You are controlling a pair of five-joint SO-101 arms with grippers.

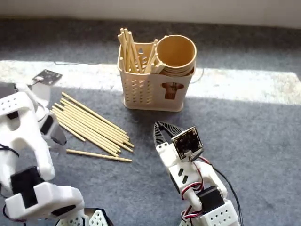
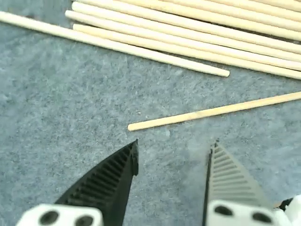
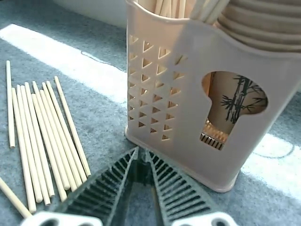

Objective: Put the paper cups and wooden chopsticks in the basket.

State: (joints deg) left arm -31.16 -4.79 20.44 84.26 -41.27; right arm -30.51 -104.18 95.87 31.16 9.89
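Note:
A beige plastic basket [image 1: 153, 92] stands on the grey carpet holding a stack of paper cups [image 1: 177, 52] and several upright wooden chopsticks [image 1: 130, 51]. More chopsticks [image 1: 89, 123] lie loose in a row to its left, with a single chopstick [image 1: 99, 155] apart below them. My left gripper [image 2: 175, 143] hangs open just above the carpet, its tips close to that single chopstick [image 2: 211, 112] and holding nothing. My right gripper [image 3: 142, 151] is shut and empty, low in front of the basket [image 3: 188, 99], whose cups [image 3: 263, 26] show at its rim.
The white left arm [image 1: 26, 141] rises over the left side of the carpet. The right arm's body [image 1: 197, 188] stands near the front, below the basket. A bright strip of light [image 1: 244, 84] crosses the carpet behind the basket. Open carpet lies to the right.

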